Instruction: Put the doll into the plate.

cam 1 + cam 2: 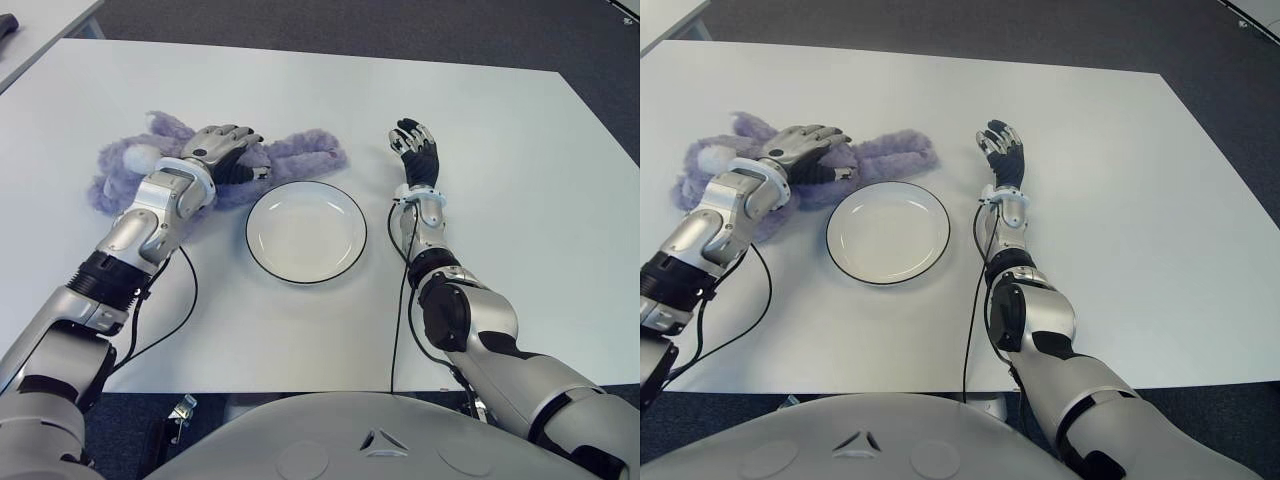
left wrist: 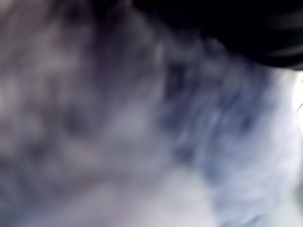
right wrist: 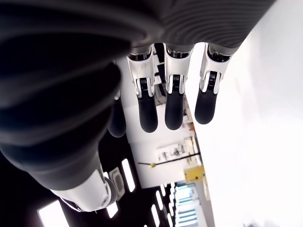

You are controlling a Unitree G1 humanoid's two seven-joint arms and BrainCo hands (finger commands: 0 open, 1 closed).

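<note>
A fluffy purple doll [image 1: 300, 150] lies flat on the white table [image 1: 520, 200], just behind and to the left of an empty white plate [image 1: 305, 235] with a thin dark rim. My left hand [image 1: 228, 148] lies on top of the doll's middle with its fingers stretched out over the fur, not closed around it. In the left wrist view only purple fur [image 2: 142, 118] shows, very close. To the right of the plate my right hand [image 1: 415, 145] stands with its fingers [image 3: 173, 106] extended and nothing in it.
A second pale table [image 1: 35, 35] with a dark object [image 1: 8, 25] shows at the far left corner. Black cables [image 1: 185, 295] hang along both forearms. Dark floor [image 1: 600, 60] lies beyond the table's far and right edges.
</note>
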